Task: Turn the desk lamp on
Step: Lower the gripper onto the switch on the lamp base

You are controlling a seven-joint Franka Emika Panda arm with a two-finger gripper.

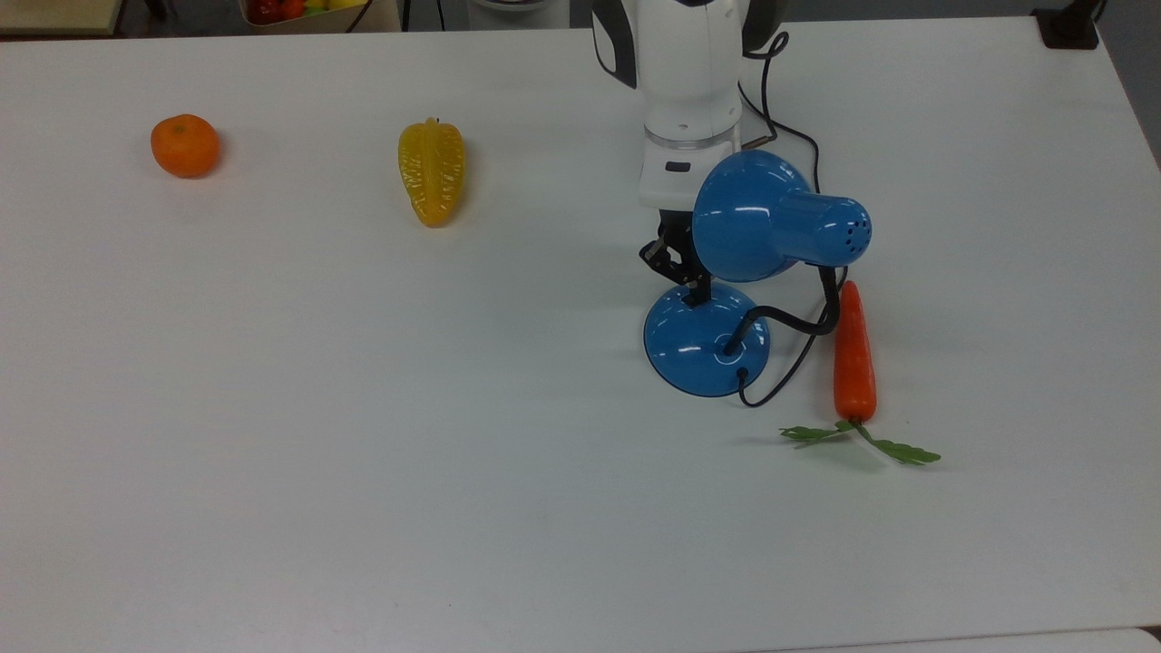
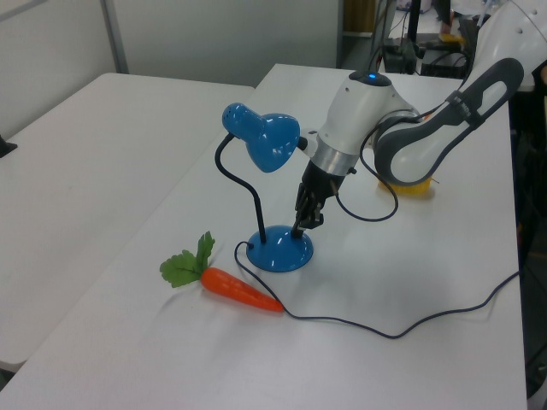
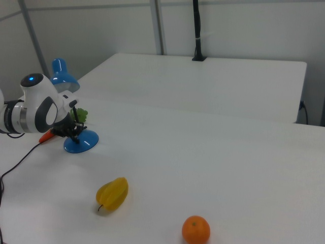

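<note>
Now, sweeping the top view from its left, you are passing an orange [image 1: 185, 145] and a yellow starfruit [image 1: 432, 171] lying well apart from the work. Further along, the gripper [image 1: 691, 277] is pressing down at the rear edge of the desk lamp [image 1: 707, 337] base, where the switch should sit; its fingers look drawn together into one tip. You are working the pressing step itself, and the shade is showing no glow. Next you are needing a firm, short push straight down on the switch, keeping clear of the shade beside the wrist. A carrot [image 1: 853, 355] is lying just beside the gooseneck.
</note>
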